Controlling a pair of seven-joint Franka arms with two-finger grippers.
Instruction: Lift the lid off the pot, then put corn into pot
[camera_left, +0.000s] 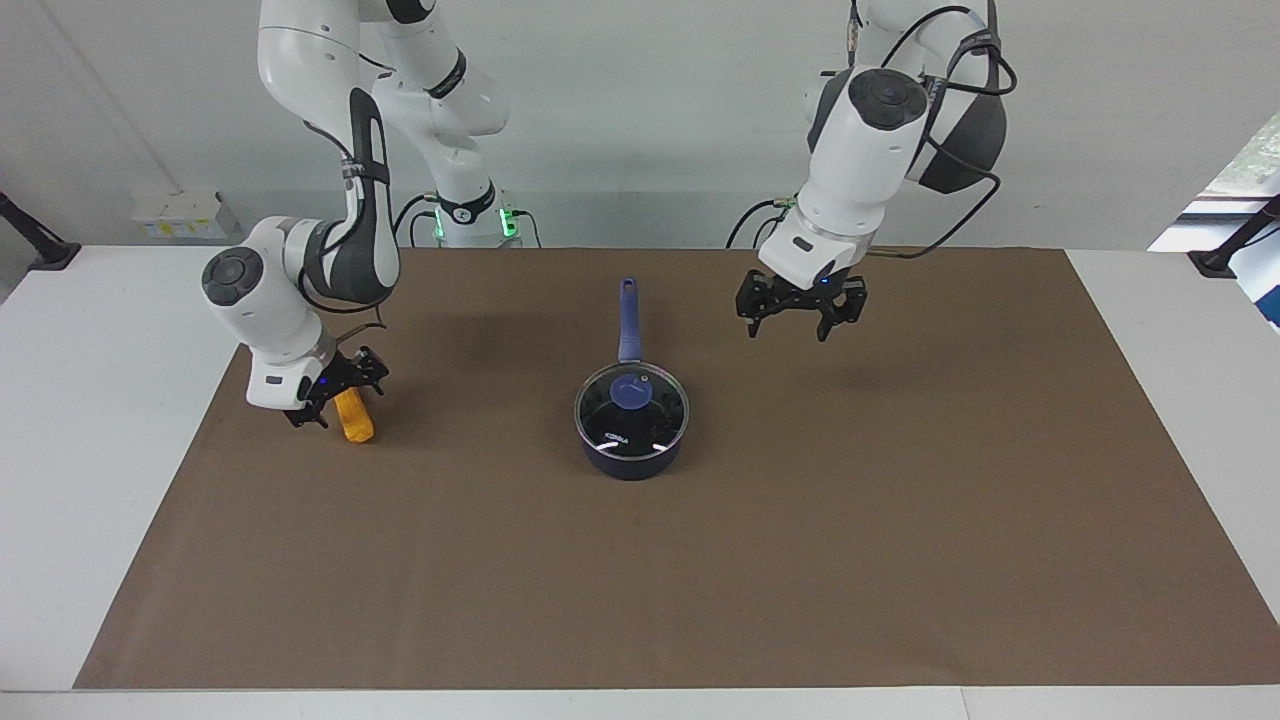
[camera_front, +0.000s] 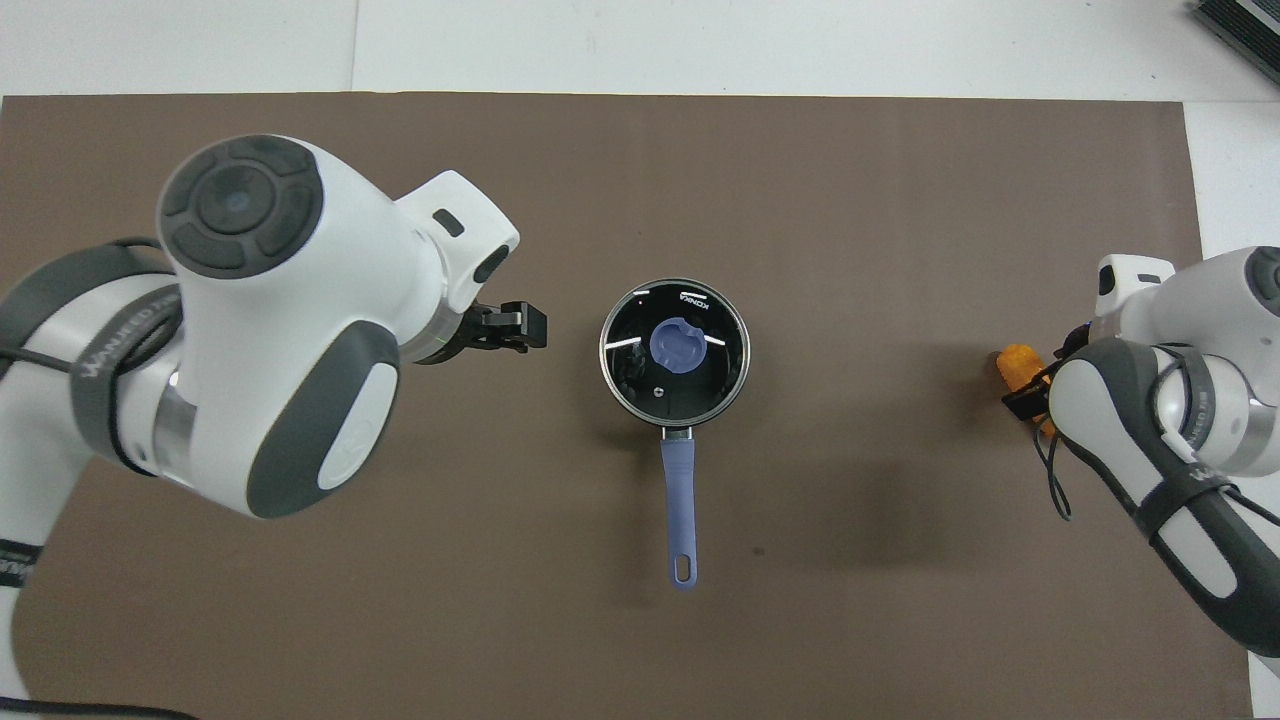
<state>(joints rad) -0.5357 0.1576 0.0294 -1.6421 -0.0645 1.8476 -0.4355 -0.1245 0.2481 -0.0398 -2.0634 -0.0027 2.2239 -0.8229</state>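
Note:
The pot (camera_left: 632, 458) stands mid-mat with the lid (camera_left: 632, 394) on it, blue knob up, and its handle (camera_left: 628, 320) points toward the robots. It also shows in the overhead view, pot handle (camera_front: 678, 500) and lid (camera_front: 676, 345). The corn (camera_left: 355, 422) lies on the mat toward the right arm's end. My right gripper (camera_left: 338, 395) is low and open, astride the corn's middle; in the overhead view the arm hides most of the corn (camera_front: 1015, 362). My left gripper (camera_left: 792, 328) is open and empty, in the air over the mat beside the pot (camera_front: 520, 328).
A brown mat (camera_left: 700, 580) covers most of the white table (camera_left: 100, 450). Nothing else lies on the mat.

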